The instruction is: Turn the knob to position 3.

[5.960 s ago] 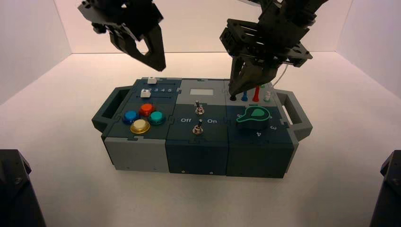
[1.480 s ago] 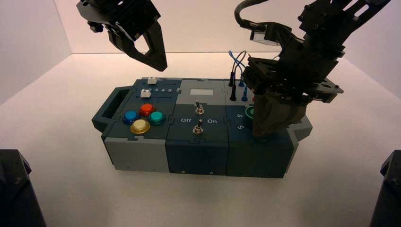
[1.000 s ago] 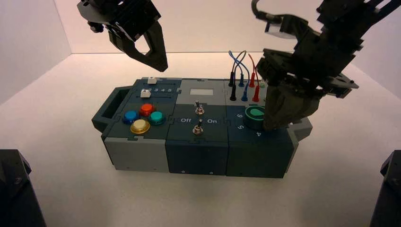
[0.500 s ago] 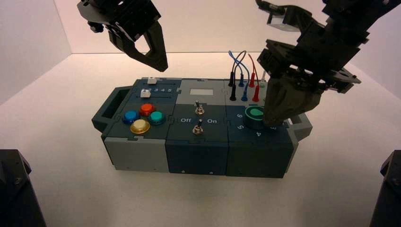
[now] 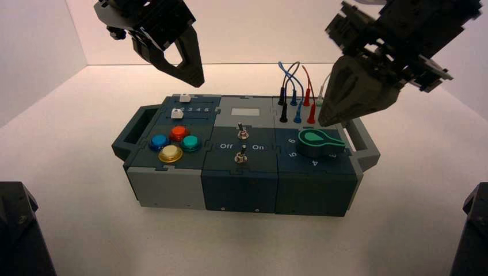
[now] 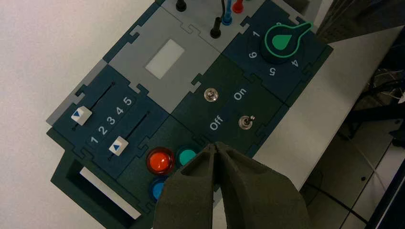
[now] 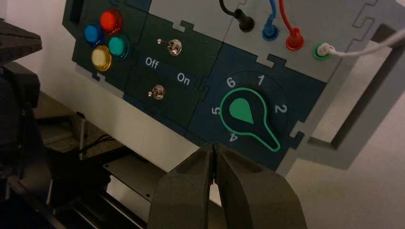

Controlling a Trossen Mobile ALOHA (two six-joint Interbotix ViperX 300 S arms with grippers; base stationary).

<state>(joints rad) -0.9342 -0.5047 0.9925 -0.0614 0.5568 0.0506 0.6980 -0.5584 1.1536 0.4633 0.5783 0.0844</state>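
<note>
The green knob (image 5: 312, 142) sits on the box's right teal panel. Its pointer (image 5: 339, 144) points to the box's right end, and the white numeral 3 (image 5: 332, 155) lies just beside the pointer's tip. In the right wrist view the knob (image 7: 242, 111) has its pointer tip (image 7: 272, 142) between the 2 and the 4, covering the 3. My right gripper (image 5: 323, 121) (image 7: 213, 149) is shut and empty. It hangs above and behind the knob, clear of it. My left gripper (image 5: 197, 81) (image 6: 217, 145) is shut and parked high over the box's left end.
Behind the knob stand plugs with black, blue, red and white wires (image 5: 296, 106). Two toggle switches (image 5: 242, 133) are in the middle by the Off and On lettering. Coloured buttons (image 5: 171, 153) and two sliders (image 5: 178, 114) are on the left. The box has a handle (image 5: 361, 138) at each end.
My right gripper has lifted up and back off the knob. The knob, earlier covered by the fingers, now shows with its pointer toward the 3; six seconds ago it pointed the other way.
</note>
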